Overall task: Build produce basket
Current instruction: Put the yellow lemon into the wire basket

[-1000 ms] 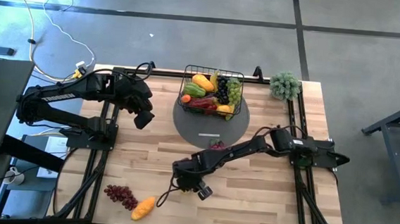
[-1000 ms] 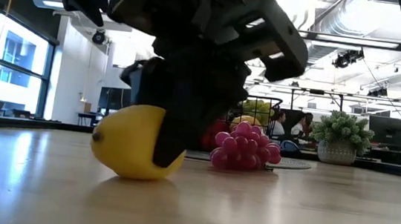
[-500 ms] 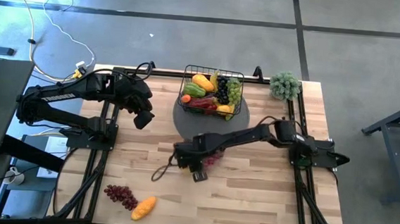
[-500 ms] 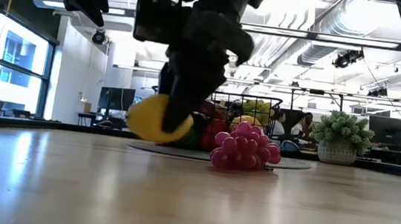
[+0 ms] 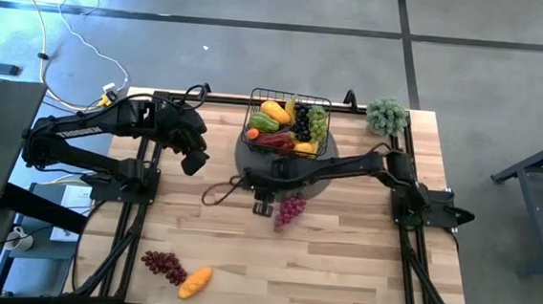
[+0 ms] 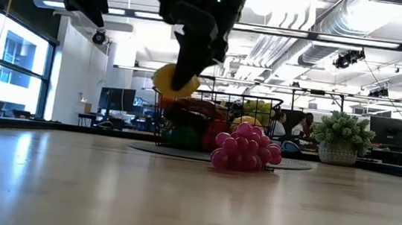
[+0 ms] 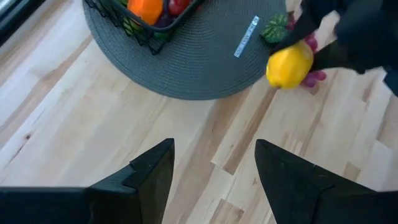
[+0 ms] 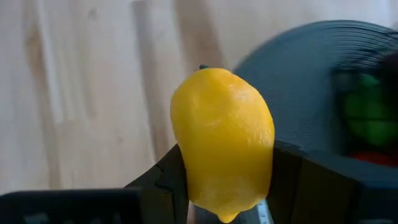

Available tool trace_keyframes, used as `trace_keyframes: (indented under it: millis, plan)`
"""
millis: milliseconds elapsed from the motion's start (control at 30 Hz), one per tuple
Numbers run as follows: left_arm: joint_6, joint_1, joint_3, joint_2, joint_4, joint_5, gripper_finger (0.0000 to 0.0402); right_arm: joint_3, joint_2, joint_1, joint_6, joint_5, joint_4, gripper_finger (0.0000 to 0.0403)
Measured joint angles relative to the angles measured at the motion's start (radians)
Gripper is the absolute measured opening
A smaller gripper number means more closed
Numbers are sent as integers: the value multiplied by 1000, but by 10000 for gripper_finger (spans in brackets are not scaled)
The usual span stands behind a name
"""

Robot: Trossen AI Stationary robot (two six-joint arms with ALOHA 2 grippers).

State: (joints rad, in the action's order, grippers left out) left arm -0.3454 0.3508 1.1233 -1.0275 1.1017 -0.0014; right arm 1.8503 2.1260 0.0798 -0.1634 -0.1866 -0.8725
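Note:
A yellow lemon (image 8: 222, 140) hangs in the air with my right gripper (image 5: 259, 187) shut on it, over the near left rim of the grey round mat (image 5: 320, 173). In the low view the lemon (image 6: 168, 81) is level with the top of the black wire basket (image 5: 288, 124). The basket stands on the mat, filled with produce. A pink grape bunch (image 5: 289, 209) lies at the mat's near edge. My left gripper (image 7: 214, 165) waits open above the table, left of the mat. My right gripper pinches the lemon between its two fingers (image 8: 169, 177), which press on its two opposite long sides (image 8: 186, 168). The fingers slant down from above. The lemon is lifted clear of the table, one pointed tip lying back between the fingers.
A dark red grape bunch (image 5: 160, 263) and an orange piece of produce (image 5: 195, 281) lie near the table's near left corner. A bushy grey-green plant (image 5: 386, 114) stands at the far right. Bare wood lies between the mat and the near edge.
My right gripper has lifted the lemon off the table and carried it up and toward the far edge, to the mat and basket. It has rolled about its own line on the way. The lemon now hangs clear, whereas it lay on the wood a second ago.

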Motion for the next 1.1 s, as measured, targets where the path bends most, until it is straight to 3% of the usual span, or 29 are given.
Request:
trace_keyframes:
  millis: [300, 600, 800, 1100]
  plan:
    - [1, 0, 0, 0, 1, -17, 211, 0, -83, -85, -118, -93, -67, 121]
    - [-2, 0, 0, 0, 1, -17, 211, 0, -181, -229, -125, -88, -175, 121]
    - [-2, 0, 0, 0, 0, -18, 211, 0, -205, -344, -65, -31, -289, 121]
    - [-24, 0, 0, 0, -1, -18, 211, 0, -195, -475, 145, 135, -390, 121]
